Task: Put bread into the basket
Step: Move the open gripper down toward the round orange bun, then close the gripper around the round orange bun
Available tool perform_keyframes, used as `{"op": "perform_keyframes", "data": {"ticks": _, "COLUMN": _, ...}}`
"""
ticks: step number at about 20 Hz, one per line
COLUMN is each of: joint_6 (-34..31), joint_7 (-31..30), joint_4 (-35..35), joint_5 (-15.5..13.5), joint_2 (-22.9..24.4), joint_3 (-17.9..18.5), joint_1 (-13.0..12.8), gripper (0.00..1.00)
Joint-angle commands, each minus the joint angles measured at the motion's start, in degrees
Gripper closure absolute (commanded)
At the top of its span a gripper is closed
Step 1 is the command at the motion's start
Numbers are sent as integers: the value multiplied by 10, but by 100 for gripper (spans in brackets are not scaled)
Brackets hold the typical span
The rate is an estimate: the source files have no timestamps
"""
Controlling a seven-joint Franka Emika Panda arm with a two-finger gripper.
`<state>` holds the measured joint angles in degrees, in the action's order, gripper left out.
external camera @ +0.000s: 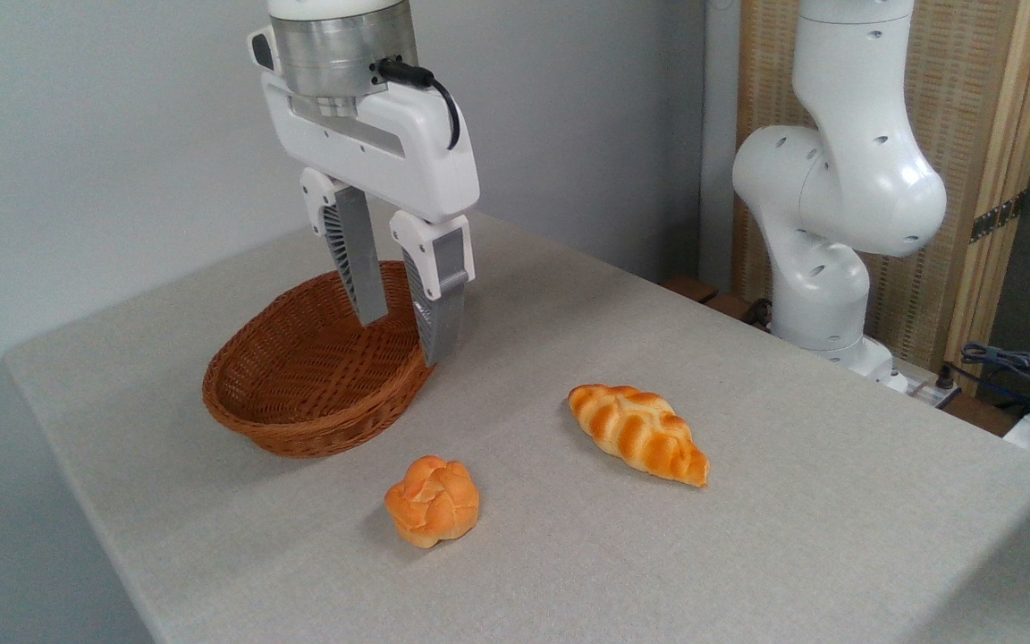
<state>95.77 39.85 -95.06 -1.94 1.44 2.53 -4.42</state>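
Note:
The bread (pixel 432 501), a small round knotted orange-golden bun, lies on the grey tabletop near the front. Behind it and to the left stands the oval brown wicker basket (pixel 300 394), with nothing inside. My gripper (pixel 403 342) hangs over the basket's right end, fingers pointing down, open and holding nothing. It is well above and behind the bun, not touching it.
A longer braided golden loaf (pixel 639 433) lies to the right of the bun. The arm's white base (pixel 823 268) stands at the table's back right, with cables (pixel 1016 367) beyond. The table's (pixel 747 555) left edge runs close beside the basket.

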Motion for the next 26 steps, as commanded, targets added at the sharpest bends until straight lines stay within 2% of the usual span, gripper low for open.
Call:
{"op": "perform_keyframes", "data": {"ticks": 1, "joint_6": 38, "joint_7": -2, "joint_4": -36, "joint_5": -9, "joint_2": 13, "joint_3": -2, "joint_1": -2, "gripper": 0}}
{"op": "perform_keyframes", "data": {"ticks": 4, "joint_6": 115, "joint_7": 1, "joint_4": -102, "joint_5": -8, "joint_2": 32, "joint_3": -2, "joint_1": -3, "gripper": 0}}
{"op": "perform_keyframes", "data": {"ticks": 8, "joint_6": 198, "joint_7": 1, "joint_4": -157, "joint_5": -8, "joint_2": 35, "joint_3": -2, "joint_1": -4, "gripper": 0}}
{"op": "perform_keyframes", "data": {"ticks": 16, "joint_6": 213, "joint_7": 37, "joint_4": -215, "joint_5": -5, "joint_2": 28, "joint_3": -2, "joint_1": -5, "gripper": 0}}
{"op": "perform_keyframes", "data": {"ticks": 19, "joint_6": 232, "joint_7": 40, "joint_4": -245, "joint_5": 29, "joint_2": 21, "joint_3": -2, "joint_1": -9, "gripper": 0}}
{"op": "perform_keyframes", "data": {"ticks": 22, "joint_6": 266, "joint_7": 39, "joint_4": -265, "joint_5": 30, "joint_2": 17, "joint_3": -3, "joint_1": -12, "gripper": 0}}
{"op": "perform_keyframes", "data": {"ticks": 26, "joint_6": 281, "joint_7": 38, "joint_4": -271, "joint_5": 26, "joint_2": 3, "joint_3": -5, "joint_1": -15, "gripper": 0}}
